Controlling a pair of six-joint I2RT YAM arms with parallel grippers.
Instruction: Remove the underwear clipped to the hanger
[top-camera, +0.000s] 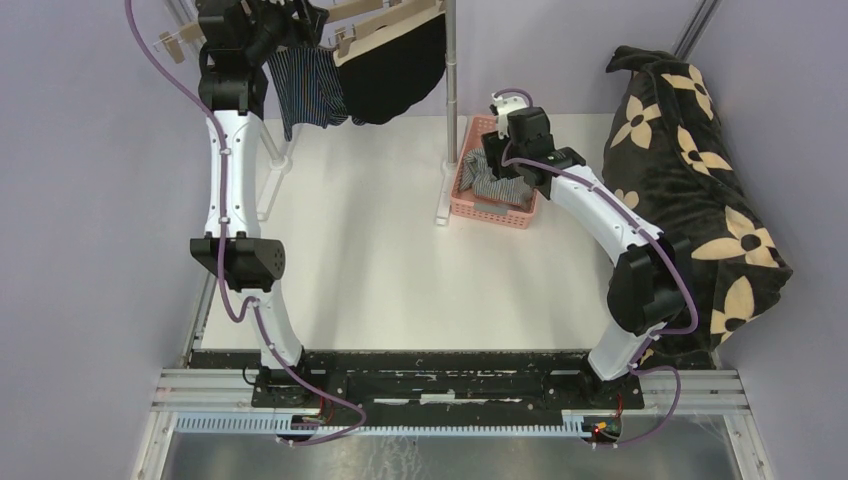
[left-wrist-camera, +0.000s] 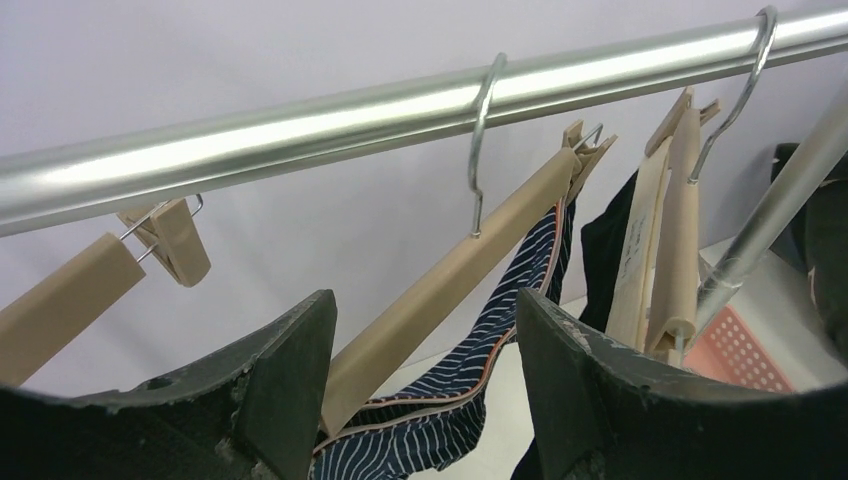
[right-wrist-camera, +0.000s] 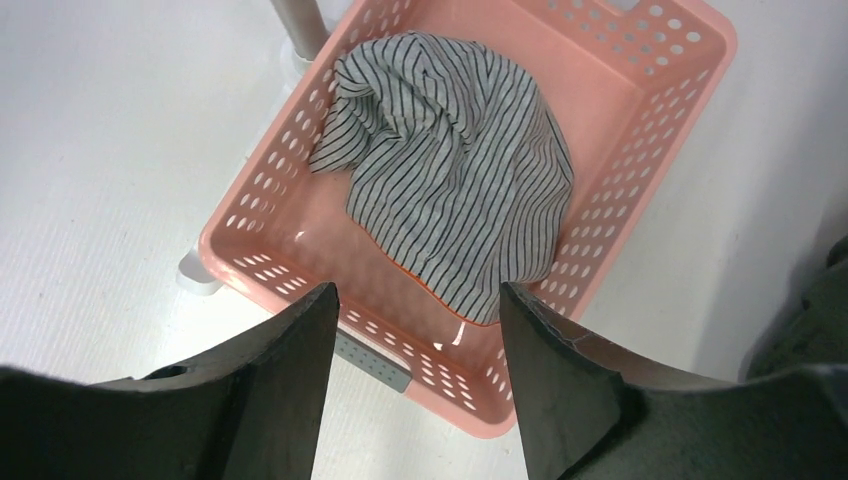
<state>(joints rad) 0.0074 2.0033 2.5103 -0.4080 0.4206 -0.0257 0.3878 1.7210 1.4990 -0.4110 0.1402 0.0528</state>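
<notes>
The navy striped underwear (top-camera: 305, 85) hangs from a wooden hanger (left-wrist-camera: 450, 290) on the rail, held by the clip at the hanger's far end (left-wrist-camera: 582, 150). My left gripper (left-wrist-camera: 425, 340) is open, raised to the rail (top-camera: 285, 25), with the hanger bar and the navy underwear (left-wrist-camera: 470, 385) between its jaws, untouched. The black underwear (top-camera: 395, 70) hangs on the neighbouring hanger to the right (left-wrist-camera: 605, 250). The grey-white striped underwear (right-wrist-camera: 450, 170) lies in the pink basket (right-wrist-camera: 640, 180). My right gripper (right-wrist-camera: 415, 330) is open and empty above the basket's near rim (top-camera: 492, 160).
A metal rail (left-wrist-camera: 400, 110) carries the hangers; an empty hanger with a clip (left-wrist-camera: 170, 240) is at the left. The rack's upright pole (top-camera: 453, 110) stands beside the basket (top-camera: 462, 205). A black flower-print blanket (top-camera: 700, 170) fills the right side.
</notes>
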